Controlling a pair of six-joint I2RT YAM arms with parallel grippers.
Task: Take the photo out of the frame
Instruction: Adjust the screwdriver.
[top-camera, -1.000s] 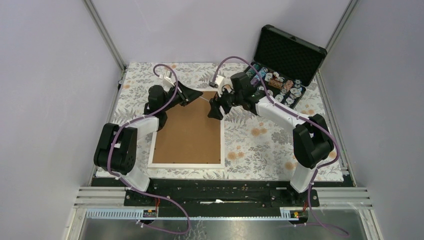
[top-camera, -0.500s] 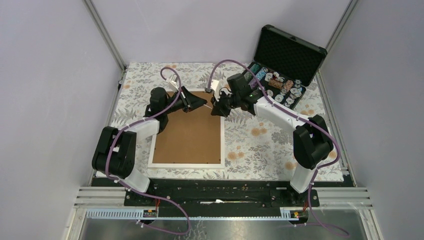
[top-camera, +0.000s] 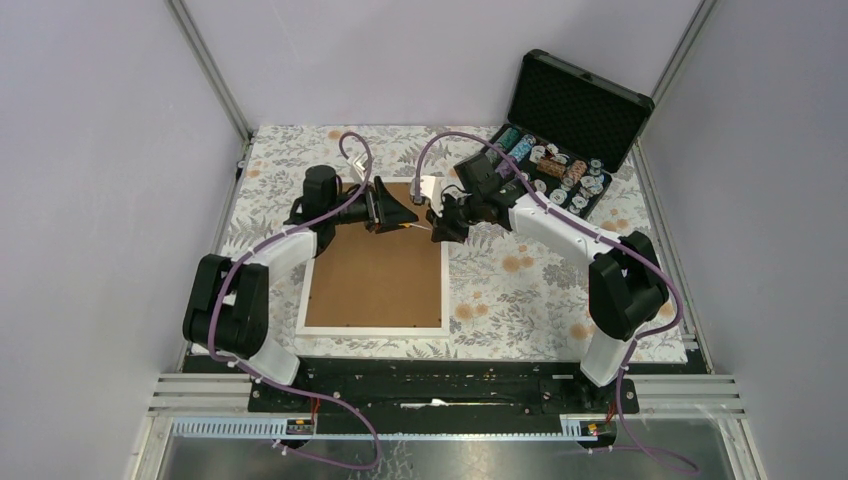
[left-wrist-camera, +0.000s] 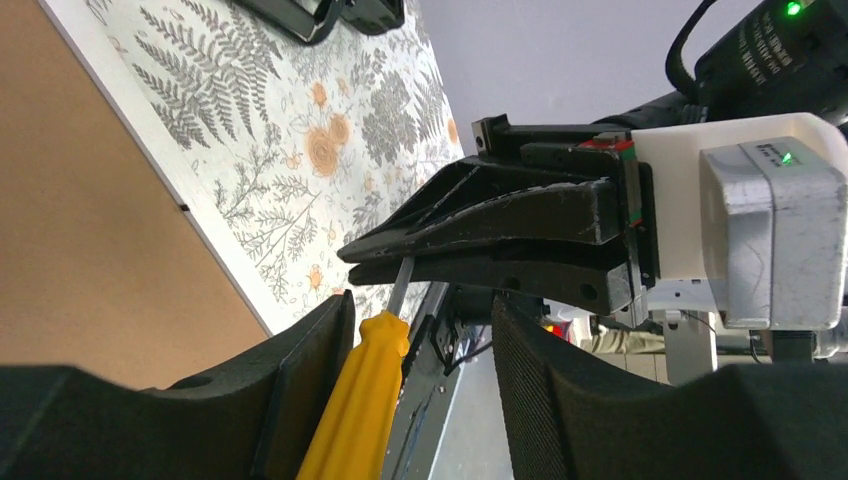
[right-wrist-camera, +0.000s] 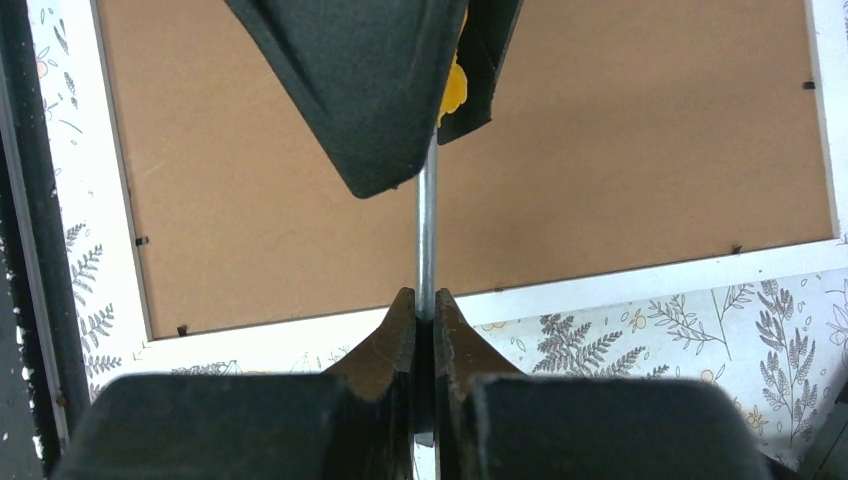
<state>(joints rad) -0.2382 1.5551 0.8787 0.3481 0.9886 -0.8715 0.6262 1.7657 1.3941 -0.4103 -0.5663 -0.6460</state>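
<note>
The frame (top-camera: 375, 275) lies face down on the table, its brown backing board (right-wrist-camera: 620, 150) up inside a narrow white border. The photo is hidden beneath that board. Above the frame's far right corner, a screwdriver (left-wrist-camera: 360, 400) with a yellow handle spans both grippers. My right gripper (right-wrist-camera: 425, 300) is shut on its metal shaft (right-wrist-camera: 426, 230). My left gripper (left-wrist-camera: 422, 310) is open around the handle, which leans on one finger with a gap to the other. From above, the left gripper (top-camera: 408, 214) and right gripper (top-camera: 437, 228) meet tip to tip.
An open black case of poker chips (top-camera: 560, 130) stands at the back right, behind the right arm. Small dark tabs (right-wrist-camera: 736, 250) sit along the backing board's edge. A floral cloth (top-camera: 530, 290) covers the table, with walls on three sides.
My right gripper has closed on the screwdriver's shaft. My left gripper carried the screwdriver rightward to it and has now opened off the handle.
</note>
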